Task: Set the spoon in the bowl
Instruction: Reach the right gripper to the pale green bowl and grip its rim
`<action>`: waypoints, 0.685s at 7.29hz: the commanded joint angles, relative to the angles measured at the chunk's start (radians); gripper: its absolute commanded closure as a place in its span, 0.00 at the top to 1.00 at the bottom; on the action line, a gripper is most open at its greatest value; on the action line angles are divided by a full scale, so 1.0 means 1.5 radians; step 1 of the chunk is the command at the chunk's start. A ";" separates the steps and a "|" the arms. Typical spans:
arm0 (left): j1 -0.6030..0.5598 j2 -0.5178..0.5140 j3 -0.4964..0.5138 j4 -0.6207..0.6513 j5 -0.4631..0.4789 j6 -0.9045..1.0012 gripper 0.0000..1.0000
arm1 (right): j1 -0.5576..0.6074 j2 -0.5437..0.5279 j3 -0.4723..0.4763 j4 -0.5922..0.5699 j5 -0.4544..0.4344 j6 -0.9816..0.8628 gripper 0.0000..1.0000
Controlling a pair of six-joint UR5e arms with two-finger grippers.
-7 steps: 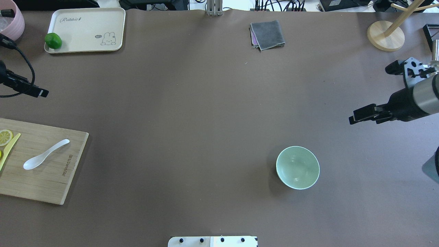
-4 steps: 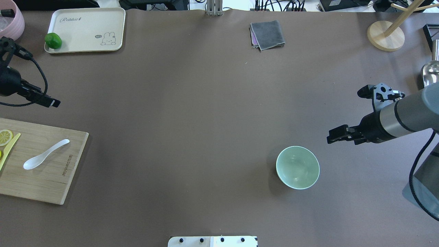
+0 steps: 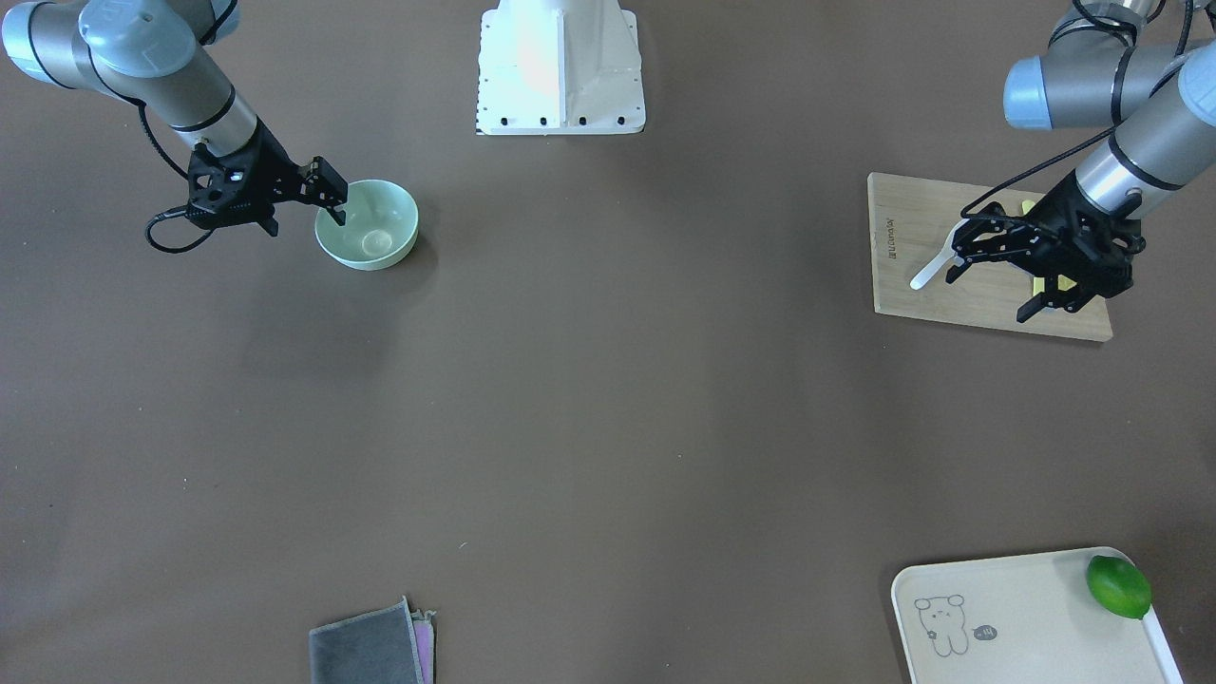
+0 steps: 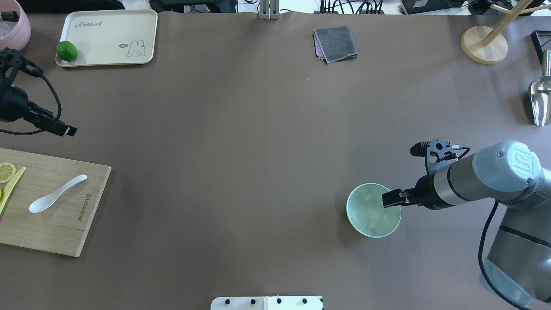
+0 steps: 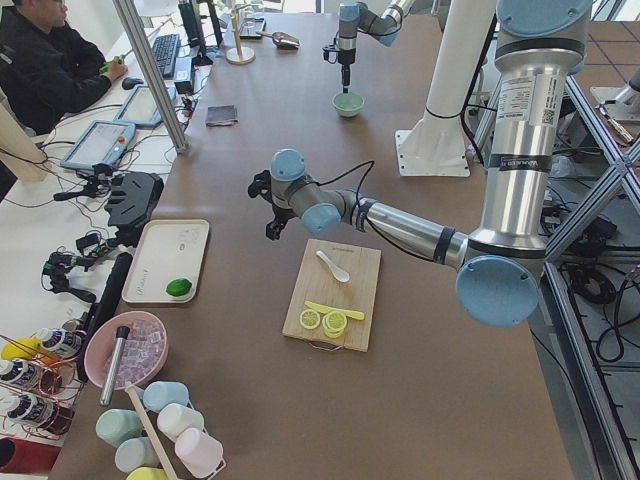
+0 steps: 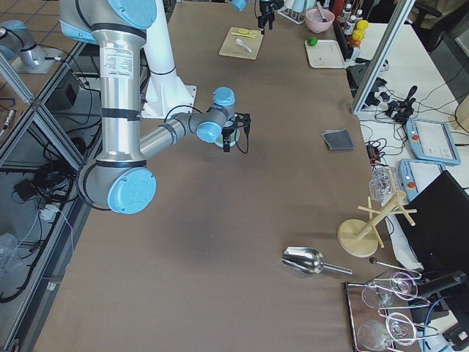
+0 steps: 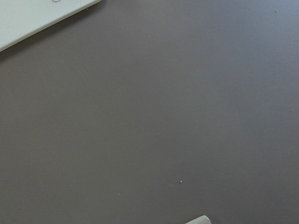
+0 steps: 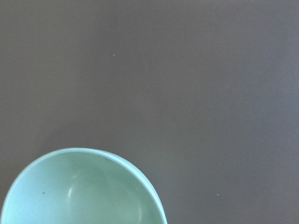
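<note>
Plainly, the spoon [image 4: 56,194] lies on the wooden board [image 4: 64,232], well apart from the bowl [image 4: 369,221]; the left gripper [image 3: 993,285] hangs near the board, spread wide, empty; the right gripper [image 4: 389,199], also parted and empty, hovers over the bowl's rim.

Spoon [image 4: 57,194]: glossy white, smooth. Bowl [image 4: 368,219]: smooth, soft sheen. Board [image 4: 64,224]: bare wood, grain visible. Table cover [image 4: 241,150]: matt brown. Folded cloth [image 4: 335,43]: grey fabric. Scoop [image 4: 540,97]: shiny metal.
</note>
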 commanded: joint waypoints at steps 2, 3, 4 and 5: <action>0.000 -0.001 0.002 0.003 0.000 0.000 0.98 | -0.024 0.004 -0.023 0.003 -0.009 -0.007 0.00; 0.001 -0.001 0.001 0.003 0.000 0.000 0.98 | -0.023 0.005 -0.018 0.009 -0.010 0.001 0.00; 0.000 -0.001 0.003 0.003 0.000 0.000 0.98 | -0.019 0.005 -0.017 0.031 -0.007 0.002 0.00; 0.000 -0.001 0.004 0.003 0.000 0.000 0.98 | -0.002 0.006 -0.012 0.046 0.000 0.001 0.00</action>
